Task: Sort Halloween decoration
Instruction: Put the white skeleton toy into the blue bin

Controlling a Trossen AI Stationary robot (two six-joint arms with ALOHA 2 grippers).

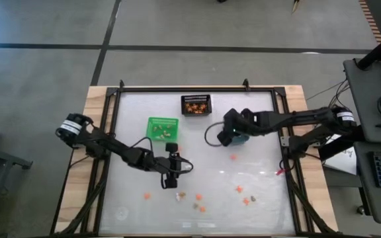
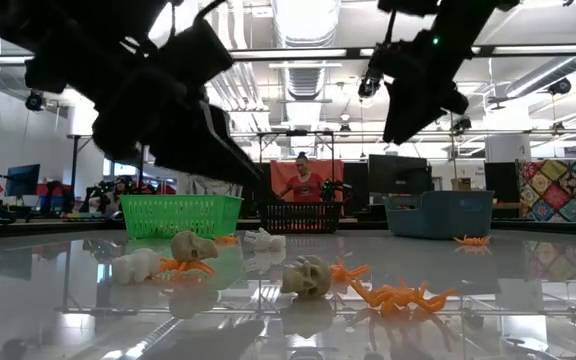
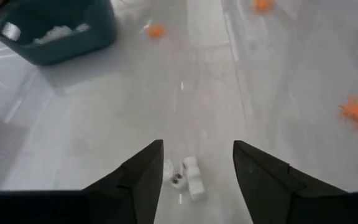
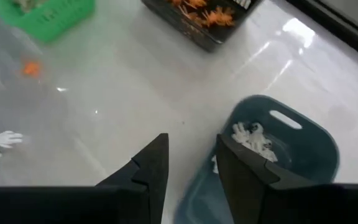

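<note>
Left gripper (image 3: 194, 180), fingers part open, hovered over a small white trinket (image 3: 190, 177) lying between them; light, rigid, probably slippery, best pinched across its body.

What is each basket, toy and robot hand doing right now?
Left gripper: fingers open above a white trinket on the table, not gripping it.
Right gripper: fingers apart, empty, over the blue-grey bin's rim.
Blue-grey bin: upright, white trinkets inside.
Black mesh bin: upright, orange trinkets inside.
Green bin: upright, contents unclear.
Orange trinkets: loose on the table.
</note>
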